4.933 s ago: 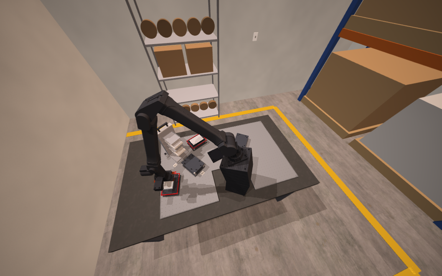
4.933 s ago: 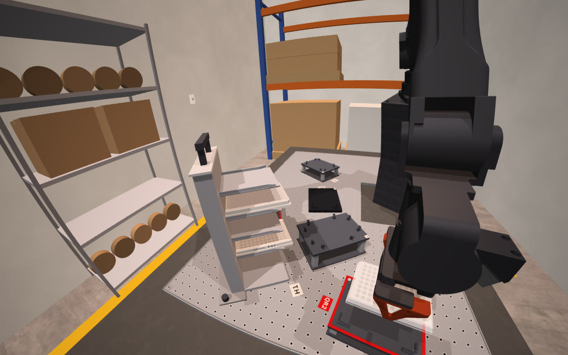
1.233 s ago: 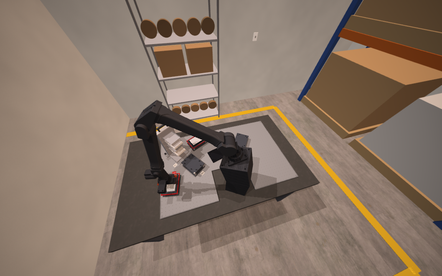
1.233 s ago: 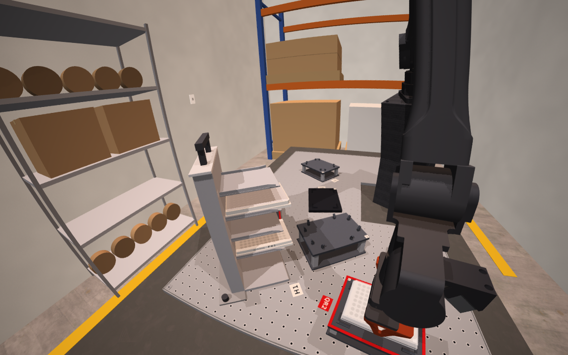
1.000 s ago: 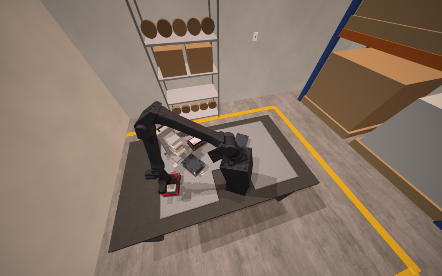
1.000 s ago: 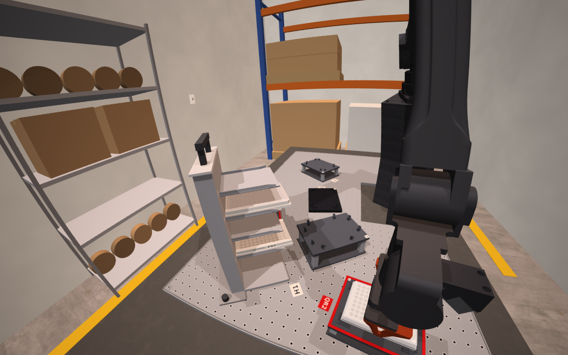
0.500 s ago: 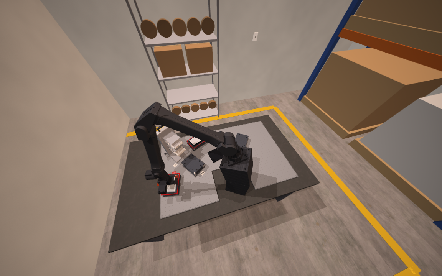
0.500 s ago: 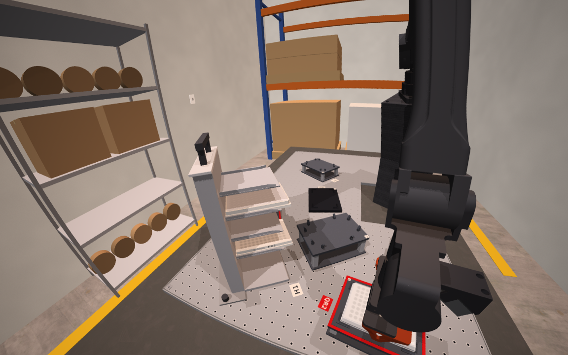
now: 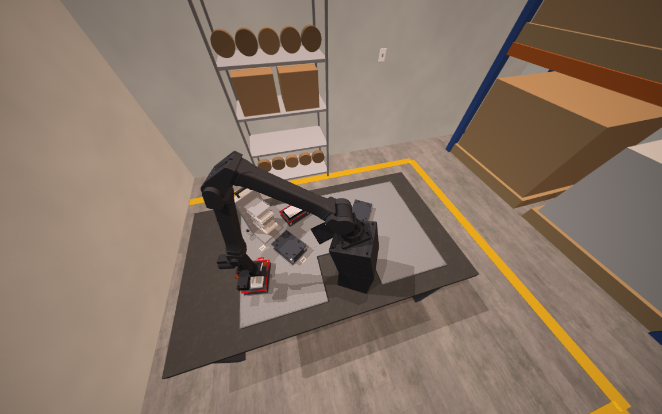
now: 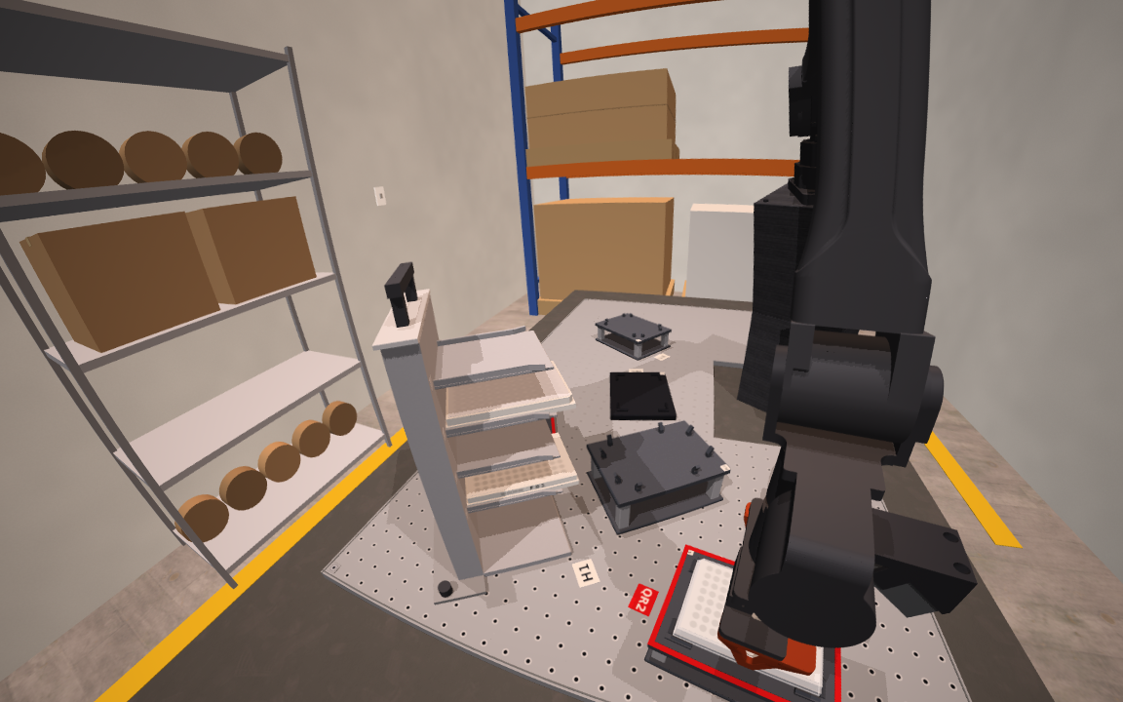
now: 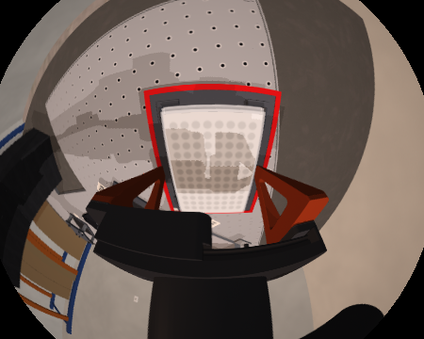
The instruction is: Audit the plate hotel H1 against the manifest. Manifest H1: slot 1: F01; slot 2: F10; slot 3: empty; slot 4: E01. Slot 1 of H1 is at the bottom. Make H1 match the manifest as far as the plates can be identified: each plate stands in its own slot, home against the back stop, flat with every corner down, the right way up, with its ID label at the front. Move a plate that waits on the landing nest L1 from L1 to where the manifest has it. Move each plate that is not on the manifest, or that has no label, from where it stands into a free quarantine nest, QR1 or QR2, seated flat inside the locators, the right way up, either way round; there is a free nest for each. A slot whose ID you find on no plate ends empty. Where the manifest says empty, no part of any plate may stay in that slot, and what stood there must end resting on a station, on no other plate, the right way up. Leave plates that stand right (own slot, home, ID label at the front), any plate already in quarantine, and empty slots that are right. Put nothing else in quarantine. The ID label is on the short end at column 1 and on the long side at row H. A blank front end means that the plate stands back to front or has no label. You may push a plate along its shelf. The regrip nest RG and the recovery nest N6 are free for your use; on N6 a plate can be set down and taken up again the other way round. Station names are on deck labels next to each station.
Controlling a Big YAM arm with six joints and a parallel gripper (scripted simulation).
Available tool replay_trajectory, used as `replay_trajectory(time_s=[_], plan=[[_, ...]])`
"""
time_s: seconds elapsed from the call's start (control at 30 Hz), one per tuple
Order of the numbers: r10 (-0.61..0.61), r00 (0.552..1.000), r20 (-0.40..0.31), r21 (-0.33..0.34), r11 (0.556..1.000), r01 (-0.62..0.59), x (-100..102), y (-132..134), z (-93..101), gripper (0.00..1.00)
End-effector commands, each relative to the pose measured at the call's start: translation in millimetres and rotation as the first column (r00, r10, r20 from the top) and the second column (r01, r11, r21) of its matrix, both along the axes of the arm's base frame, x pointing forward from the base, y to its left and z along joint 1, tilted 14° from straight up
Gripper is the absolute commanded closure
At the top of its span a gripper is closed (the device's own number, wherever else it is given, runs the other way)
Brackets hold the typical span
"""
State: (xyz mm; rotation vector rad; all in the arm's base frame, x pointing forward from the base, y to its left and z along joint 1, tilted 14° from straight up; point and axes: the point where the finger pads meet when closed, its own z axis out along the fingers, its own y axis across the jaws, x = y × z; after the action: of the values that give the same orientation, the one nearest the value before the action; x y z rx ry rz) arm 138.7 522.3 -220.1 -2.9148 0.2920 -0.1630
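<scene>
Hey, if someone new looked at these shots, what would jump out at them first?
First the big black arm arching from its pedestal down to the deck's near corner, where its open pincer straddles a white well plate lying in the red-framed QR2 nest. Next, the grey plate hotel H1 behind it, with two plates visible on its shelves.
</scene>
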Motion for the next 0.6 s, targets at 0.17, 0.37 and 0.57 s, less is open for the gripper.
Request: replay_trajectory(time_s=[0.17,0.37,0.57], plan=[[0.0,1.0,0.003,0.028,1.0,0.0,-3.5,4.7,43.7,0.0],[0.003,1.0,0.003,0.029,1.0,-0.003,-9.0,2.6,56.5,0.0],[0.003,1.0,0.003,0.029,1.0,-0.003,-11.6,-2.0,75.7,0.0]])
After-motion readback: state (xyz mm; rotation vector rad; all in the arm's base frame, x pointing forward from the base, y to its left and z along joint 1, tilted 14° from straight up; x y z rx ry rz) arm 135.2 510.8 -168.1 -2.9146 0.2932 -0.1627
